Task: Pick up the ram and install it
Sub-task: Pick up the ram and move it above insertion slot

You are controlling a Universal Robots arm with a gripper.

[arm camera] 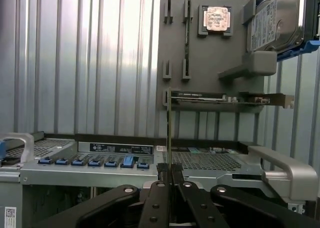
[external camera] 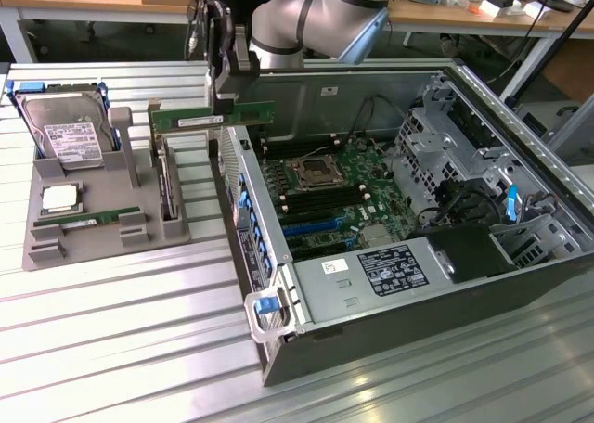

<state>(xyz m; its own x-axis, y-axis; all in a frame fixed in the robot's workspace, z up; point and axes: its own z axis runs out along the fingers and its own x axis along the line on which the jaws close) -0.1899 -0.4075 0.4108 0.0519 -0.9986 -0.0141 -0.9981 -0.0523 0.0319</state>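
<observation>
Ram (external camera: 251, 115) sits clamped in the closed gripper (external camera: 223, 96), jutting out either side of it, motherboard (external camera: 325, 186) lower and off to one side, where so narrow a pinch could let it tilt and miss its slot.

Bright, even room light; the ribbed desk (external camera: 121, 349) throws pale glare streaks. Soft shadows lie inside the case (external camera: 306, 353). In the wrist view the desk is washed out, the pincer (arm camera: 170, 172) dark.
</observation>
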